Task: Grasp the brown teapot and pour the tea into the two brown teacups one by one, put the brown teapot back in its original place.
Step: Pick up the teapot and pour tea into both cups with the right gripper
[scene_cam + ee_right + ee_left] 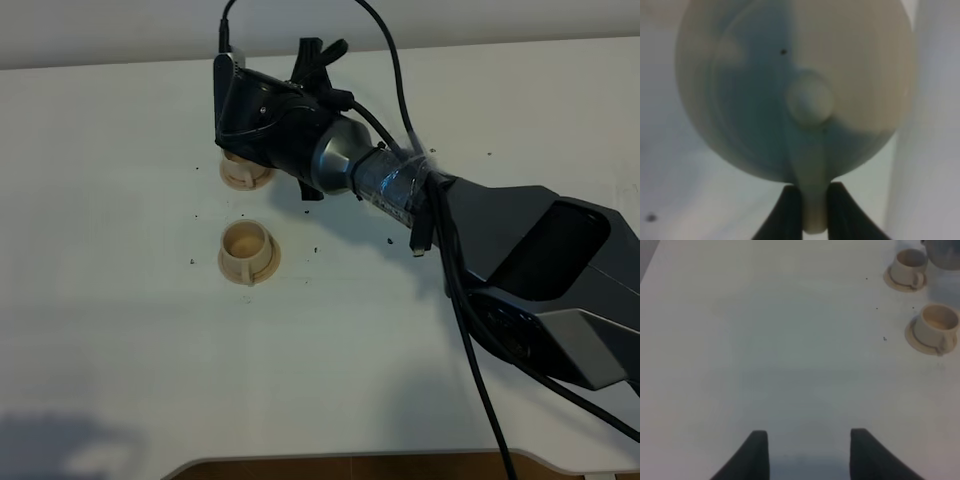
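Right pincer (813, 202) is clamped shut on the loop handle (812, 212) of the pale beige round clay teapot (805, 90), the pot's body running straight out ahead of the jaws. In the high view that pincer hangs over the farther small beige teacup (243, 172), upper left of centre. Its twin (247, 252) waits just below in the frame. Left pincer (807, 452) gapes empty, well apart.

Right arm (520, 255) reaches across the middle, wrist rolled; right claw (814, 197) pinches the handle of the brown teapot (850, 65). Left claw (809, 450) hangs, fingers spread apart.
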Motion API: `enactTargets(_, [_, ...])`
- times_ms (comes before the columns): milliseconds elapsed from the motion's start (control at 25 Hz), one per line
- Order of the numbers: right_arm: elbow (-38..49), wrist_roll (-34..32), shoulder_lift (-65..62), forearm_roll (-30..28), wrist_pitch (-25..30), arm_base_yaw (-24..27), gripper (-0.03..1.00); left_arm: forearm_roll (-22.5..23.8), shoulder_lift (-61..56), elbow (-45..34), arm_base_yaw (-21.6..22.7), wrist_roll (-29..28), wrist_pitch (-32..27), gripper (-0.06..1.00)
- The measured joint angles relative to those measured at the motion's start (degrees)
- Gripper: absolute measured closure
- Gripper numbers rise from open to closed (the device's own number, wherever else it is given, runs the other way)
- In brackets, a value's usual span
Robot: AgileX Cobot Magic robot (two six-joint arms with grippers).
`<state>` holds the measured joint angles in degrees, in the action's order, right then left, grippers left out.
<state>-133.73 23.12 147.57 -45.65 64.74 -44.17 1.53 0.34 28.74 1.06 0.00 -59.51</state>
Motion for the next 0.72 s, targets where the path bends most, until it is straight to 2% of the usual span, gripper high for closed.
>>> enactTargets(720, [0.0,5.9,0.0,-5.7,-2.5,-0.1,0.84,0.0,0.0,0.0,0.0,0.0,0.0,0.56])
